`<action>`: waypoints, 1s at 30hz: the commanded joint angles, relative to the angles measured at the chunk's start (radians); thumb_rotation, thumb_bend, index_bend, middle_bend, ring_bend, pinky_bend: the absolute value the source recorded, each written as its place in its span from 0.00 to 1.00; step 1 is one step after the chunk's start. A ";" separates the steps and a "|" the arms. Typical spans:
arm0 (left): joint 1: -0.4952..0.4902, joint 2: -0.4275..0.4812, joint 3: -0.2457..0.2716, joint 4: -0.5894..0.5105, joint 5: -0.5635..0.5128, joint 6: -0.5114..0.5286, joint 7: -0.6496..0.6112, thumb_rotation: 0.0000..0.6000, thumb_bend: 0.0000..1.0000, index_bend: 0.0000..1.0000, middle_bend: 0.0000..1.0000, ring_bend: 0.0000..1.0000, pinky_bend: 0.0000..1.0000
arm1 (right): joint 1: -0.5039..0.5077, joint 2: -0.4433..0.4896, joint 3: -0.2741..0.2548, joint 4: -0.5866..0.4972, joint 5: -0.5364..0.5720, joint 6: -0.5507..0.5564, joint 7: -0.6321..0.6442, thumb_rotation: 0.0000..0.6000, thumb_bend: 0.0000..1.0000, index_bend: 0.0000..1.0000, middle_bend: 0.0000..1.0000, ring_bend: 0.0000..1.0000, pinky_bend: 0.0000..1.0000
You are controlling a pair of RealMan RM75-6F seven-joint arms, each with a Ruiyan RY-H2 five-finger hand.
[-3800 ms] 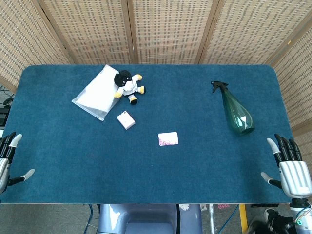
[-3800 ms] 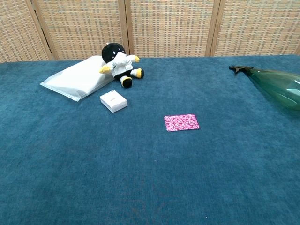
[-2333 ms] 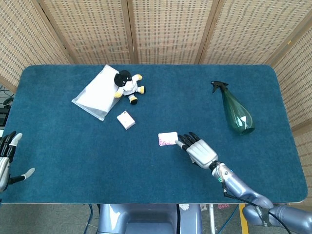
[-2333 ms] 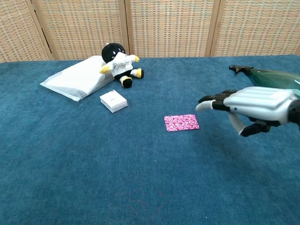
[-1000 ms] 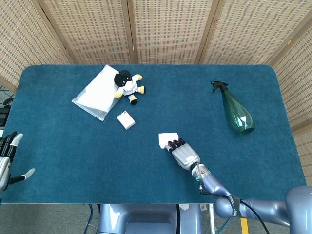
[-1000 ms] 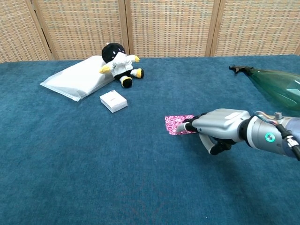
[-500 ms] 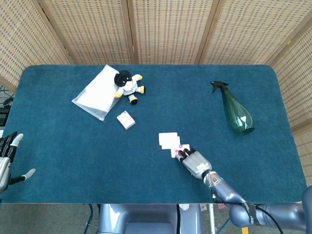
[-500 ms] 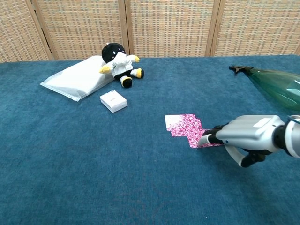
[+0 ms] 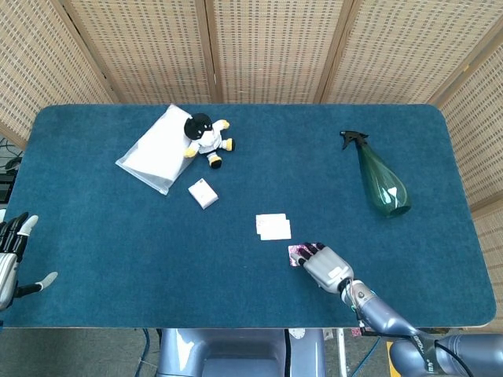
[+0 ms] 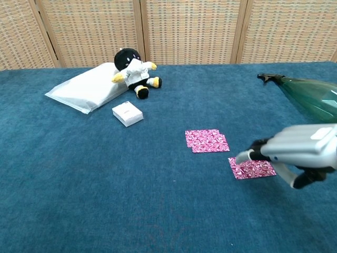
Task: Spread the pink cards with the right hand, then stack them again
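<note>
Partly cut off at the chest view's right edge, the right hand (image 10: 297, 150) moves extended fingers (image 10: 247, 155) just above a separated pink patterned card (image 10: 251, 168), hiding its far edge.

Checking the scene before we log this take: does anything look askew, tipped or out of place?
The green spray bottle lies on its side rather than upright. One pink card sits apart from the overlapped pair, under the right hand's fingertips, as expected mid-spread.

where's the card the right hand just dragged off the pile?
In the chest view the separated pink card lies flat on the blue table, right of centre, just under the right hand fingertips and apart from the overlapping pink cards.
</note>
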 commanded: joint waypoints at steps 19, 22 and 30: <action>-0.002 -0.001 -0.002 0.004 -0.003 -0.002 -0.001 1.00 0.00 0.00 0.00 0.00 0.00 | 0.076 -0.293 0.127 0.257 0.096 0.055 -0.006 1.00 1.00 0.05 0.11 0.00 0.16; -0.002 -0.002 -0.002 0.005 -0.004 -0.001 0.000 1.00 0.00 0.00 0.00 0.00 0.00 | 0.083 -0.300 0.114 0.271 0.120 0.048 -0.021 1.00 1.00 0.05 0.11 0.00 0.16; -0.001 -0.004 -0.003 0.005 -0.004 0.002 0.007 1.00 0.00 0.00 0.00 0.00 0.00 | 0.081 -0.288 0.081 0.291 0.150 0.043 -0.032 1.00 1.00 0.06 0.13 0.00 0.16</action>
